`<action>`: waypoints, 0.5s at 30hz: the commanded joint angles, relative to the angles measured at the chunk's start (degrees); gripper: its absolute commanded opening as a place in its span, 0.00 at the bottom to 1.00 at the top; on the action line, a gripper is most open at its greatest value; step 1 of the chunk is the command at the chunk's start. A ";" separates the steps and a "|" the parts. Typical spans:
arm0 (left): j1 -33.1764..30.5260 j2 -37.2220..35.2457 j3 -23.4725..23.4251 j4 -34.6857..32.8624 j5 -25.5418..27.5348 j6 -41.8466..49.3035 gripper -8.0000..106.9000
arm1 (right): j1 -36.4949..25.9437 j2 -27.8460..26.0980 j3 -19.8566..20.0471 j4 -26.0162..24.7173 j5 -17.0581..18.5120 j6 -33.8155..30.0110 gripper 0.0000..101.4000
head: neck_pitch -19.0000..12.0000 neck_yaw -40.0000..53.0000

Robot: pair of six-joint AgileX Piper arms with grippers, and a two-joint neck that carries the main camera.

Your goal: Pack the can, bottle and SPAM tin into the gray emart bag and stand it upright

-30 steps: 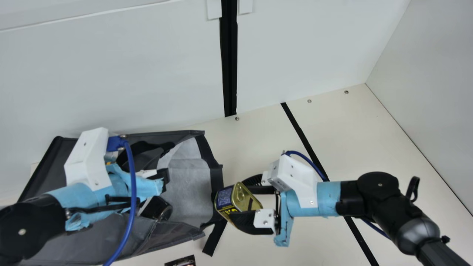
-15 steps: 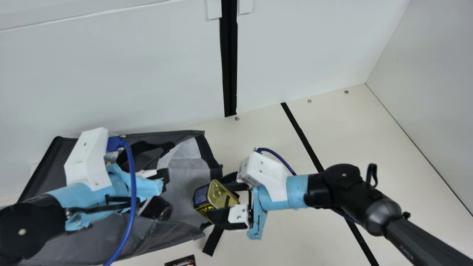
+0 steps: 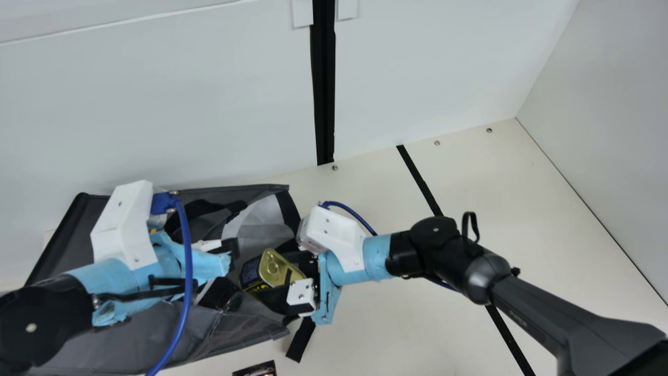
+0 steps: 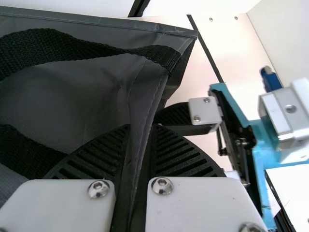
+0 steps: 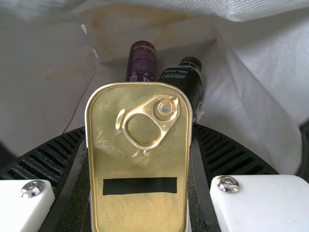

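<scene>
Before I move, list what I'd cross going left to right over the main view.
Left arm's round black joint → left arm's white plastic camera housing → gold-lidded tin with pull ring → right arm's white plastic camera housing → right arm's round black joint → rightmost small silver screw.

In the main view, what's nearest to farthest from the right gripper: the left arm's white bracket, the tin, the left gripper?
1. Tin, held in the right gripper
2. Left gripper, on the bag's edge
3. White bracket, farther left, above the bag
</scene>
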 commanded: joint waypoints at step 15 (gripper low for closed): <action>0.00 0.00 0.00 0.00 0.00 0.00 0.00 | 5.62 6.82 -6.87 2.56 -3.19 -0.98 0.00 | -1.30 -0.14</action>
